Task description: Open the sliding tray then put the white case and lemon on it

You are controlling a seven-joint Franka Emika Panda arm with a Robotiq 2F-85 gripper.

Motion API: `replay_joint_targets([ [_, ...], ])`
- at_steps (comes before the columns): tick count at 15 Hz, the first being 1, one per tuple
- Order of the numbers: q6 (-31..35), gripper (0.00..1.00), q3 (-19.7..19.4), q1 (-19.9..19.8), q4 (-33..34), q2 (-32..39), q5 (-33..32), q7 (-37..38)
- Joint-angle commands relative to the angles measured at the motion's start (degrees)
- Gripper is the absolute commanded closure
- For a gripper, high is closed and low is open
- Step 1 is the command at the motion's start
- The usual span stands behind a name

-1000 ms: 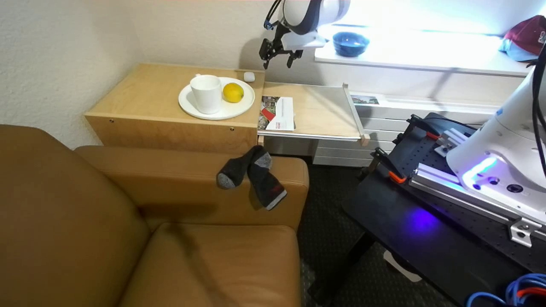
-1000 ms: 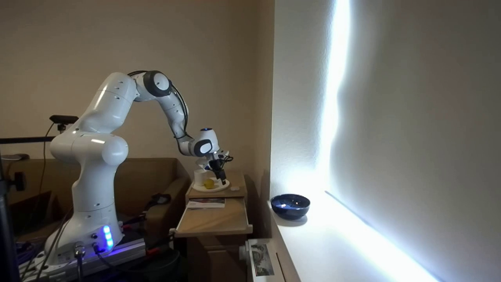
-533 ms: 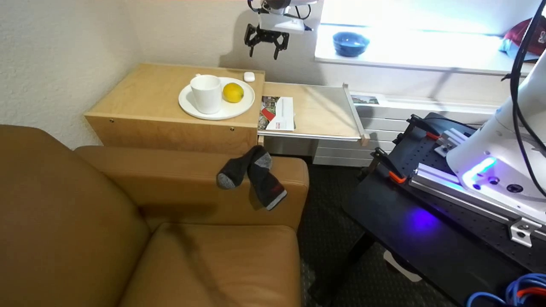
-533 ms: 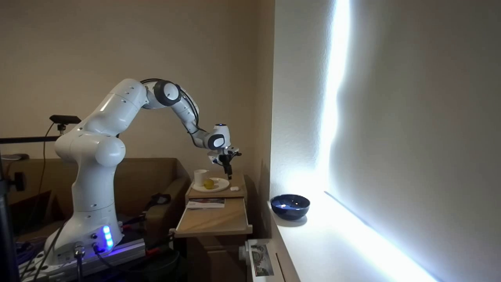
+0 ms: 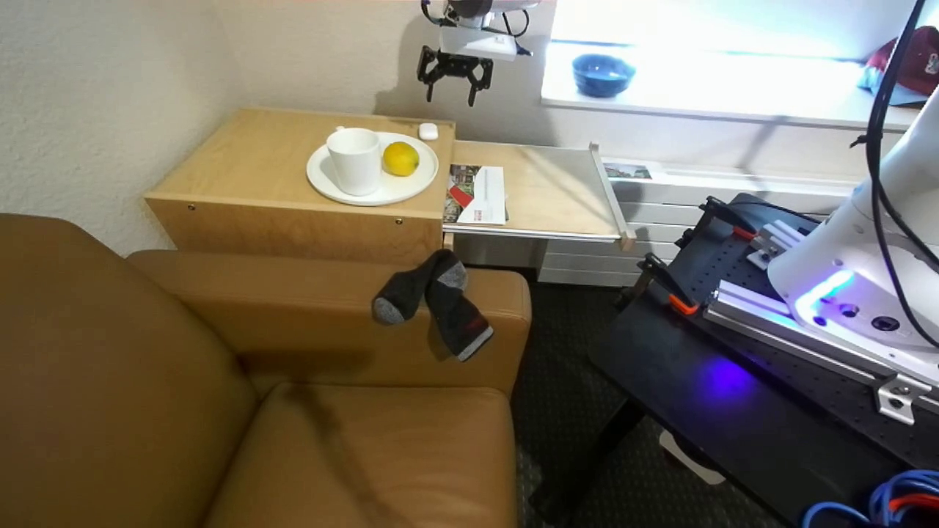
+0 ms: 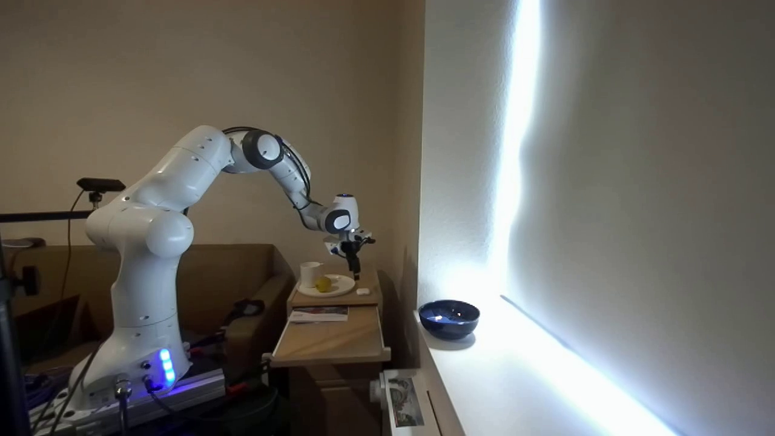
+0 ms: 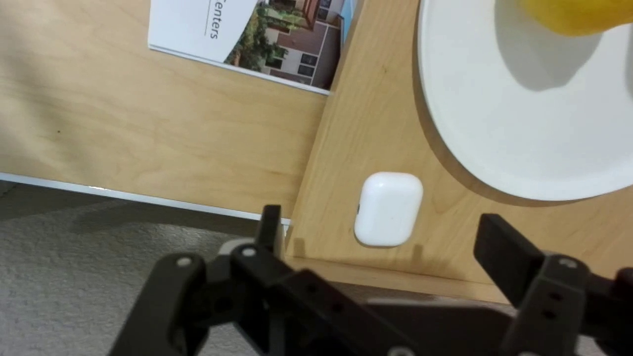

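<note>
The sliding tray (image 5: 550, 183) is pulled out from the wooden side table in both exterior views; part of it shows in the wrist view (image 7: 198, 138). The white case (image 7: 389, 208) lies flat on the tabletop near its corner, beside the plate; it also shows in both exterior views (image 5: 428, 131) (image 6: 362, 292). The lemon (image 5: 401, 159) sits on the plate beside the mug, and is cut off in the wrist view (image 7: 576, 15). My gripper (image 5: 450, 99) is open and empty, above the case and apart from it. In the wrist view its fingers (image 7: 504, 257) stand wide on either side of the case.
A white plate (image 5: 407, 192) and white mug (image 5: 356, 165) stand on the side table. A brochure (image 5: 484, 196) lies on the tray. A wall is close behind the table. A blue bowl (image 5: 603, 75) stands on the windowsill. Socks (image 5: 440, 301) lie on the sofa arm.
My gripper has turned and moved from near the plate to above the white case, then sunk slightly in the last half second. The tray, case and lemon have not moved.
</note>
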Motion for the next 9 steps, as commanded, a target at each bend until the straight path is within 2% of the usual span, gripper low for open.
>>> replay_joint_targets([
  [1,-4.2,0.00,1.5,-2.3,7.7,4.7,0.1,2.1],
  [7,-12.5,0.00,1.3,-2.3,20.1,13.2,-1.3,5.6],
  [9,-13.6,0.00,-0.1,-1.0,23.7,15.9,-2.7,8.0],
])
